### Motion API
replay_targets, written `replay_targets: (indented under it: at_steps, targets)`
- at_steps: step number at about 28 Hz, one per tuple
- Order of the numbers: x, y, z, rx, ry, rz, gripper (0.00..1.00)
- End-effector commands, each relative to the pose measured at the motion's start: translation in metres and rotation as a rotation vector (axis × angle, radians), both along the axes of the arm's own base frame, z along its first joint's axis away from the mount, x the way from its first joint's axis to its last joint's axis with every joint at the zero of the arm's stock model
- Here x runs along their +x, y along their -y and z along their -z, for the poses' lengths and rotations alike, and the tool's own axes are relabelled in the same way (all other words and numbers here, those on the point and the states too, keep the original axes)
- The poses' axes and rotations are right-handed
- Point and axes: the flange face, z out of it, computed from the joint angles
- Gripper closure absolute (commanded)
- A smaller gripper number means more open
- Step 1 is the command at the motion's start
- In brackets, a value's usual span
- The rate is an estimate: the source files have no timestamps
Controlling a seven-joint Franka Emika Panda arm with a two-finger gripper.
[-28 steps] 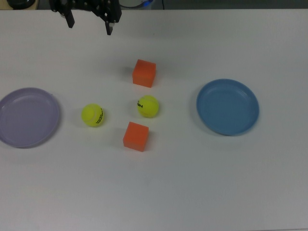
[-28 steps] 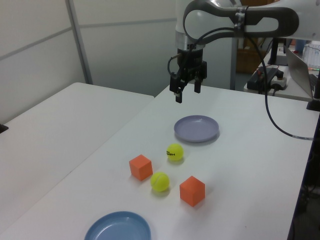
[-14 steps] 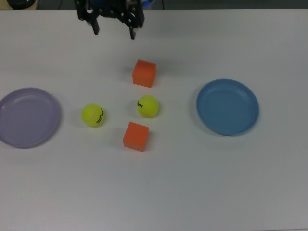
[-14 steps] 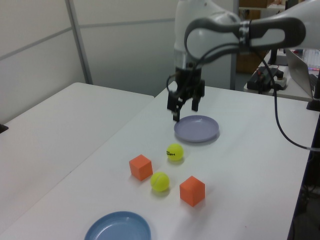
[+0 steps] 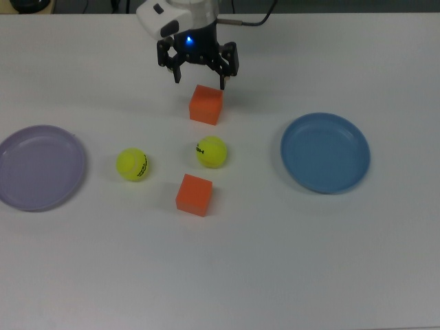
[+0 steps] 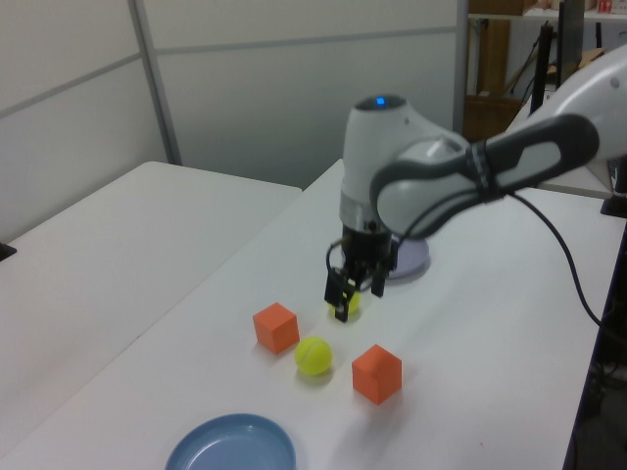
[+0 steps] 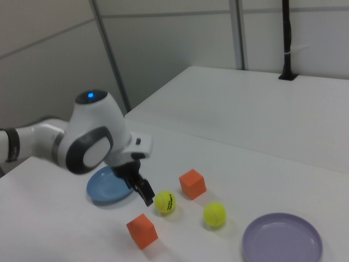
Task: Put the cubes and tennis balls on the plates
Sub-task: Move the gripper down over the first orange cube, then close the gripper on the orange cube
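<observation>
Two orange cubes [image 5: 206, 104] [image 5: 194, 194] and two yellow-green tennis balls [image 5: 133, 165] [image 5: 212, 152] lie grouped mid-table between a lavender plate [image 5: 40, 167] at the top view's left and a blue plate [image 5: 325, 152] at the top view's right. Both plates hold nothing. My gripper [image 5: 199, 77] hangs open and holds nothing. In the top view it sits just beyond the upper cube's far edge, its fingers spread wider than that cube. In the left view the gripper [image 6: 355, 297] hovers off the table and partly covers the far ball [image 6: 345, 303]. The right view shows the gripper [image 7: 143, 191] beside a ball [image 7: 164, 202].
My arm reaches in from the top view's upper edge and, in the left view, hides most of the lavender plate [image 6: 419, 260]. A second white table stands at the left view's left, with wall panels behind it.
My gripper moved from the top view's upper left corner rightward and toward the cubes, dropping lower, and stayed open. Cubes, balls and plates have not moved.
</observation>
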Motion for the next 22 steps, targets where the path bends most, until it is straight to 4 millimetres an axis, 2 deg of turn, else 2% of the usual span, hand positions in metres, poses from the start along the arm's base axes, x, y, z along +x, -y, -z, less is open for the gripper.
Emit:
replay_targets:
  at_steps: [1, 5, 9, 22]
  targets:
    - [-0.022, 0.006, 0.027, 0.011, 0.025, 0.037, 0.0]
    - [-0.024, 0.008, 0.043, 0.009, 0.01, 0.04, 0.0]
    - [-0.021, 0.014, 0.05, 0.009, -0.004, 0.053, 0.0]
    - [-0.022, 0.016, 0.077, 0.011, -0.019, 0.055, 0.0]
